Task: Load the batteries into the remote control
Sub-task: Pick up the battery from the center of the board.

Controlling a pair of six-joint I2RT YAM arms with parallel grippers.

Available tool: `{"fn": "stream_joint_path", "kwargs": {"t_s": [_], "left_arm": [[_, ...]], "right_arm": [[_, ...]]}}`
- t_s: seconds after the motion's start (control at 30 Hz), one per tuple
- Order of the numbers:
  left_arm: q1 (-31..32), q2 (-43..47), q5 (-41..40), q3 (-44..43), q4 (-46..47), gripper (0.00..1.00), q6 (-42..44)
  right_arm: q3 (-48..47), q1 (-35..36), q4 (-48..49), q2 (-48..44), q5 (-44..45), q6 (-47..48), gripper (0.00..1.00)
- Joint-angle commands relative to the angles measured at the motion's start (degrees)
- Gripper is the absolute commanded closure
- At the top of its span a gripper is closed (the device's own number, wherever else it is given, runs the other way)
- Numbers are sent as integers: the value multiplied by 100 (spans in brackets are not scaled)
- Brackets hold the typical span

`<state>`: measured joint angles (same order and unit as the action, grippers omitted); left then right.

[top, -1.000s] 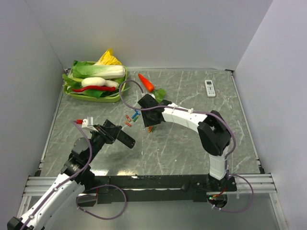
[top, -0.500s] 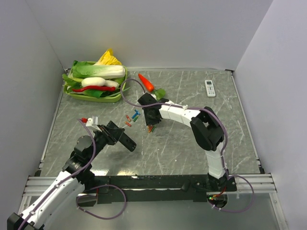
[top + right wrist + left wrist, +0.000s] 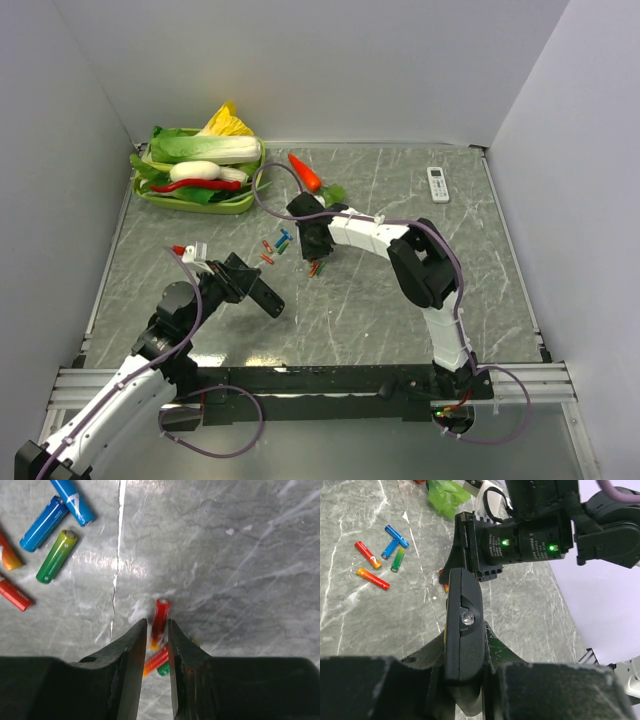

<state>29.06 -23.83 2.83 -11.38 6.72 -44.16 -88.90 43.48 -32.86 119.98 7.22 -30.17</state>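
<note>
Right wrist shows red battery point(image 3: 161, 611) inside right pincer point(image 3: 157, 626).

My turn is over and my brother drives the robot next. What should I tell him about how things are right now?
Left gripper: shut on the black remote, held above the table.
Right gripper: part open around a red battery that lies on the table.
Other batteries: loose on the table close by.
Done: remote picked up.
Left: lift that battery, put it in the remote, then load more.
</note>
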Motion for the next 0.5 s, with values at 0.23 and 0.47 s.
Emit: {"fn": "stream_joint_path", "kwargs": {"t_s": [0.23, 0.47], "left_arm": [[-14, -174, 182, -242, 514, 98, 92], [-14, -367, 340, -234, 786, 98, 39]], "right_arm": [[-277, -95, 131, 324, 60, 73, 69], [-242, -112, 227, 280, 86, 240, 87]]}}
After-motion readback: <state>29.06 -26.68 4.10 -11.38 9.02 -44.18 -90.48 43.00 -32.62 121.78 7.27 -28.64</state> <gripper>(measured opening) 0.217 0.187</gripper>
